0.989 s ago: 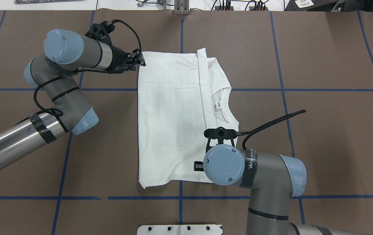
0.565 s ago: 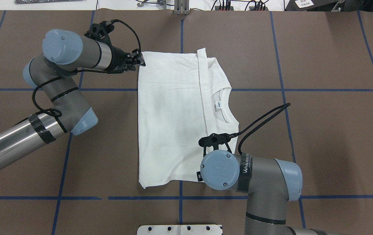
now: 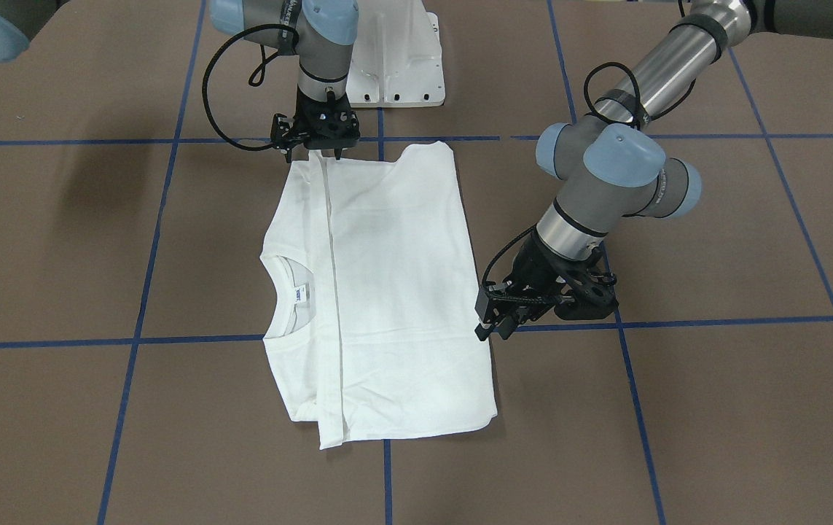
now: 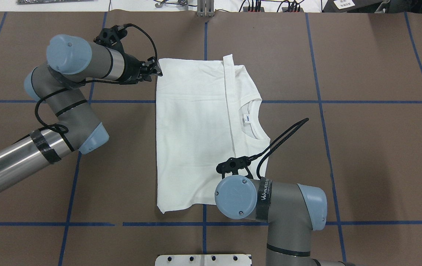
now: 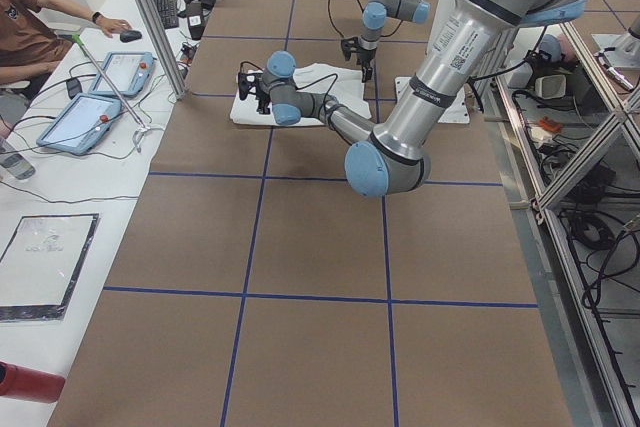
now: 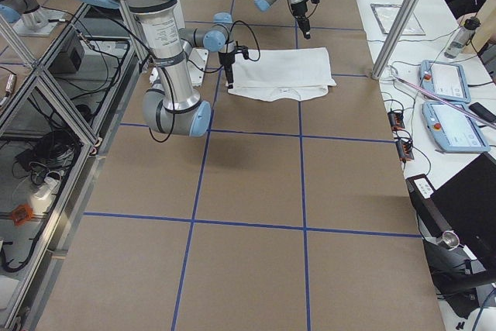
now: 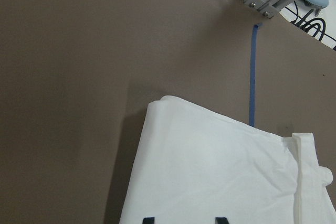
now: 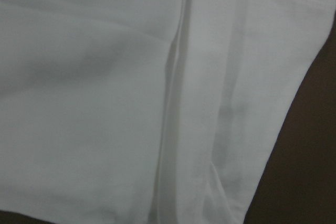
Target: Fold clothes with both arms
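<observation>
**Front-facing:** the shirt lies flat mid-table, already folded into a long panel. The left gripper hovers just over its right edge, toward the near corner. The right gripper points straight down at the far edge by the fold line, and I cannot tell its jaw gap.

**Overhead:** the collar faces right. The grippers sit at opposite ends, probably to lift both for a crosswise fold.

**Side views:** the right gripper is low by the cloth, the left one is raised.

**Left wrist:** the fingertips stand apart above the hem, jaws part open with nothing between them.

**Right wrist:** only close, blurred cloth shows, with no fingers in sight.
</observation>
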`<state>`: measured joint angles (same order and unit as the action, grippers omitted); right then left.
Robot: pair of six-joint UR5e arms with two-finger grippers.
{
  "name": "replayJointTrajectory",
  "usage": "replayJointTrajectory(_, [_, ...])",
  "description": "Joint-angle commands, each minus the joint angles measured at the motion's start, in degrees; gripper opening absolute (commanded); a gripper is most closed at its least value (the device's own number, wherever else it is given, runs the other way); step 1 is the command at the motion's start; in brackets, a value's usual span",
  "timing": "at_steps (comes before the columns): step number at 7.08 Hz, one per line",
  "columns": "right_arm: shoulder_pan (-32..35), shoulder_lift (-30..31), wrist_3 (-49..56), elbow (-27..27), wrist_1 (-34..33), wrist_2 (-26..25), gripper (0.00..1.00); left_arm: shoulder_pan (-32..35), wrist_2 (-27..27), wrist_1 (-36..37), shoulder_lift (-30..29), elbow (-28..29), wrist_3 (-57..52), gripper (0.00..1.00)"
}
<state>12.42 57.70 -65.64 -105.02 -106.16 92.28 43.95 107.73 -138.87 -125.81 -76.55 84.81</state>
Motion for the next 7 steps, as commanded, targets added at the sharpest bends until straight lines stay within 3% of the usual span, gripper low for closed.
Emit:
replayJointTrajectory(1, [1.3, 0.4, 2.3, -0.3, -2.2, 0.1, 1.0, 0.0, -0.1, 0.0, 0.0, 0.0, 0.0, 0.49])
replayJointTrajectory(3, [2.8, 3.4, 4.4, -1.9, -2.6, 0.2, 1.0, 0.0, -0.1, -0.3, 0.8, 0.1, 0.0, 0.49])
replayJointTrajectory(5, [3.6, 10.8, 7.6, -7.6, -2.8, 0.1, 1.0, 0.0, -0.1, -0.2, 0.8, 0.0, 0.0, 0.49])
replayJointTrajectory(7, [3.4, 9.5, 5.9, -8.1, -2.7, -0.1, 1.0, 0.0, -0.1, -0.2, 0.8, 0.0, 0.0, 0.49])
